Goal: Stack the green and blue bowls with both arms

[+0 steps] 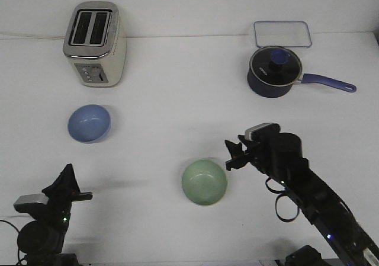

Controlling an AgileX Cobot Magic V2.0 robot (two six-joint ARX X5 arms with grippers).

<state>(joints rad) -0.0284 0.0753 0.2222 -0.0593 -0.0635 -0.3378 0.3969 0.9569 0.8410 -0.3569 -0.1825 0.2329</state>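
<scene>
The periwinkle blue bowl [89, 123] sits upright on the white table at the left, in front of the toaster. The sage green bowl [204, 182] sits upright near the table's front middle. My right gripper [231, 153] is open and empty, hovering just beyond the green bowl's upper right rim, its fingers pointing left. My left gripper [79, 182] is low at the front left, closed and empty, well in front of the blue bowl and apart from it. The two bowls stand far apart.
A cream and chrome toaster [95, 44] stands at the back left. A dark navy saucepan [272, 71] with a lid and purple handle stands at the back right, with a clear rectangular tray [282, 33] behind it.
</scene>
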